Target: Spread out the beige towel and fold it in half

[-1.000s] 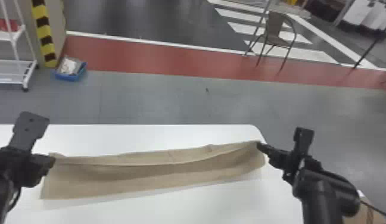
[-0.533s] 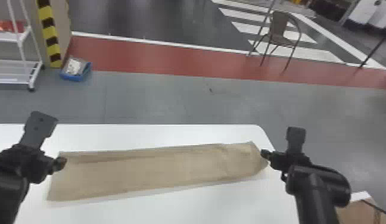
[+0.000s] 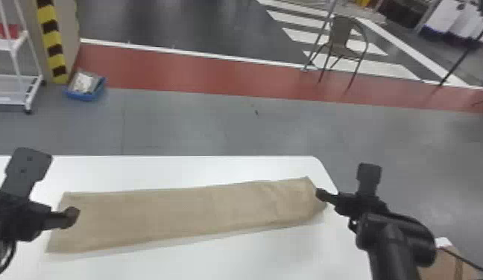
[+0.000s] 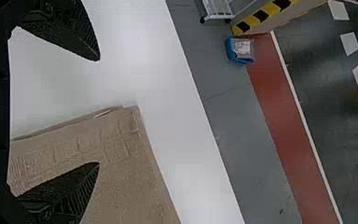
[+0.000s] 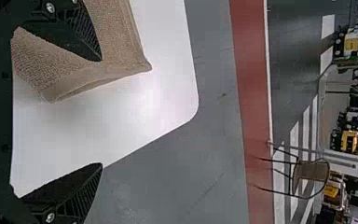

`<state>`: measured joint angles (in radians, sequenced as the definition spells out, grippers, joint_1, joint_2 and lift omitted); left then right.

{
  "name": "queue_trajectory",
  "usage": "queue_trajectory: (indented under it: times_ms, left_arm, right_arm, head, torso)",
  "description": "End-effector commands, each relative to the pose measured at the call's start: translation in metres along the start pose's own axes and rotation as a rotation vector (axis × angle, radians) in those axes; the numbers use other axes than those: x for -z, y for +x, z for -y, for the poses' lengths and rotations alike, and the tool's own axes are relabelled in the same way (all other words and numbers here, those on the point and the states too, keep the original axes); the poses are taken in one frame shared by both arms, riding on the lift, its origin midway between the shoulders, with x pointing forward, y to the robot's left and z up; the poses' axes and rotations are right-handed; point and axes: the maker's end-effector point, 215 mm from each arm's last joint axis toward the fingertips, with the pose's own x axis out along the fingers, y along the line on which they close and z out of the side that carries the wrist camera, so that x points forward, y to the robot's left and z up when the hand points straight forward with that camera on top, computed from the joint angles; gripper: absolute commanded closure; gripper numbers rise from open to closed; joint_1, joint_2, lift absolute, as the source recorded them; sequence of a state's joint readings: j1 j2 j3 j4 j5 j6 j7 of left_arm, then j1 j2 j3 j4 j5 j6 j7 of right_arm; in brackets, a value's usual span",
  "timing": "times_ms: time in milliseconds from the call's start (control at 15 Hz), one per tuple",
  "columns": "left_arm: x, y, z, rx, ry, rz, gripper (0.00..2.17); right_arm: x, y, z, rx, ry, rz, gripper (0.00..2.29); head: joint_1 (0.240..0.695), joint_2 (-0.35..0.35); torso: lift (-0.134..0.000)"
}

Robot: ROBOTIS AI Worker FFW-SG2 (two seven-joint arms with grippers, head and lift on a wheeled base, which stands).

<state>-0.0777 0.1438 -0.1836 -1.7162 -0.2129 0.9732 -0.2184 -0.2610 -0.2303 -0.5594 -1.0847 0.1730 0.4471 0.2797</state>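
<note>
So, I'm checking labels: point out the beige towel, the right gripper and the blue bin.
Beige towel [image 3: 185,214], head view, its middle.
Right gripper [image 5: 101,112], right wrist view, midway between fingertips.
Blue bin [image 3: 81,97], head view, front wall.

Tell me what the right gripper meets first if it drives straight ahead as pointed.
Probably the bare white tabletop, near its rounded corner, beside the beige towel; depth is unclear, so the right gripper might instead clear the edge.

Black arms [image 3: 393,260] have rounded housings [image 3: 399,231], a dark cable [image 3: 11,257], silvery screws [image 5: 50,217] and ribbed, tapering fingers [image 5: 86,35].
</note>
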Motion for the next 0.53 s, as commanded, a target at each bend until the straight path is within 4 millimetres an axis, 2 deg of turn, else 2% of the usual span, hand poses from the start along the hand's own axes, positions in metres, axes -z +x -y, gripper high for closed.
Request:
queue_trajectory:
  times_ms: [0,67,133,200,267,333,400,467]
  left_arm:
    - [-0.007,-0.007,0.003,0.077,-0.102,0.085,0.1]
    - [-0.022,-0.013,0.006,0.124,-0.141,0.179,0.1]
    - [-0.036,-0.019,0.005,0.143,-0.161,0.269,0.1]
    - [-0.039,-0.023,0.006,0.154,-0.175,0.321,0.1]
    - [-0.039,-0.024,0.011,0.169,-0.179,0.344,0.11]
    - [-0.037,-0.021,0.014,0.178,-0.182,0.357,0.23]
    - [-0.034,-0.017,0.019,0.185,-0.179,0.368,0.58]
    - [-0.024,-0.012,0.028,0.194,-0.171,0.346,1.28]
  right_arm:
    - [-0.006,-0.014,-0.001,-0.046,0.002,0.069,0.06]
    - [-0.025,-0.025,0.003,-0.081,0.006,0.144,0.1]
    - [-0.026,-0.033,0.003,-0.11,0.015,0.176,0.14]
    - [-0.035,-0.041,0.002,-0.142,0.001,0.231,0.22]
    - [-0.043,-0.048,-0.001,-0.189,-0.015,0.27,0.54]
    - [-0.038,-0.052,-0.01,-0.248,-0.019,0.266,0.88]
    - [-0.028,-0.055,-0.016,-0.284,-0.033,0.247,1.38]
    - [-0.014,-0.055,-0.021,-0.307,-0.044,0.215,1.7]
  head:
    - [0.695,-0.35]
    - [0.695,-0.35]
    - [0.695,-0.35]
    - [0.695,-0.35]
    - [0.695,-0.35]
    - [0.695,-0.35]
    - [0.695,-0.35]
    - [0.695,-0.35]
  torso:
    - [0.0]
    - [0.0]
    - [0.0]
    - [0.0]
    - [0.0]
    - [0.0]
    - [0.0]
    - [0.0]
